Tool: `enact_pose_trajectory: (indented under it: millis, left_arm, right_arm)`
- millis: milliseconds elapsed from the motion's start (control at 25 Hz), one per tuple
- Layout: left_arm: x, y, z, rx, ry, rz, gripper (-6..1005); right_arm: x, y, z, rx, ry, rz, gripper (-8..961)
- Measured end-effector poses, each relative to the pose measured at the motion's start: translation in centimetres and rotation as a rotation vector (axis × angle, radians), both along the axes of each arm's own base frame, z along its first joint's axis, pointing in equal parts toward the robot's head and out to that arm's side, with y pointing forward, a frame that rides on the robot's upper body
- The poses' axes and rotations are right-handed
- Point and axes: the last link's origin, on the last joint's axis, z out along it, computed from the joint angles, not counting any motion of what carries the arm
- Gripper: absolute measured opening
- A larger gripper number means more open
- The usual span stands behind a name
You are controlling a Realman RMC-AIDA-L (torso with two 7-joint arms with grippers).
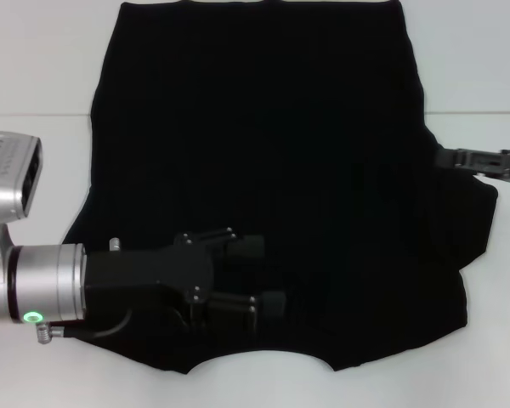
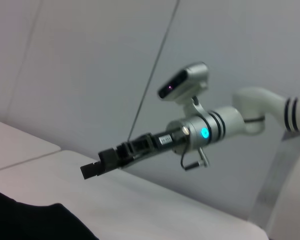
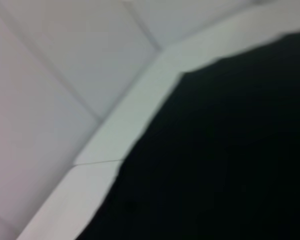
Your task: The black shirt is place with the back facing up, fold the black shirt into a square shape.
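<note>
The black shirt [image 1: 263,153] lies spread flat on the white table [image 1: 34,68], with its neck opening at the near edge and its hem at the far edge. My left gripper [image 1: 257,275] hovers over the shirt's near-left part, open, with nothing between its fingers. At the shirt's right edge, just above the right sleeve [image 1: 480,212], is my right gripper [image 1: 449,159]. The left wrist view shows the same right gripper [image 2: 92,169] hanging in the air above the table, with a corner of the shirt [image 2: 30,222] below. In the right wrist view the shirt [image 3: 230,160] fills the lower right of the frame beside the table [image 3: 140,115].
White tabletop surrounds the shirt on the left [image 1: 34,170] and right [image 1: 484,68]. A seam line crosses the table [image 1: 34,116] behind the left arm. A grey wall [image 2: 90,60] stands beyond the table's edge.
</note>
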Motion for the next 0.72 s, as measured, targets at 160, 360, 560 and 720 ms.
enact_pose_trajectory:
  millis: [160, 360, 560, 720]
  left_arm:
    - [-0.2, -0.1, -0.8, 0.006, 0.049, -0.035, 958]
    - [-0.3, -0.6, -1.8, 0.004, 0.099, -0.110, 963]
    - [-0.3, -0.7, -2.3, 0.002, 0.133, -0.146, 962]
    - [-0.4, -0.7, -2.5, 0.000, 0.151, -0.158, 961]
  right_arm:
    - [2.1, -0.5, 1.9, -0.009, -0.001, -0.164, 904]
    - [4.5, -1.5, 2.7, -0.010, -0.025, -0.305, 897]
    - [6.0, -2.0, 2.5, -0.019, -0.073, -0.384, 889]
    - [6.2, -1.8, 1.9, -0.013, -0.087, -0.398, 879]
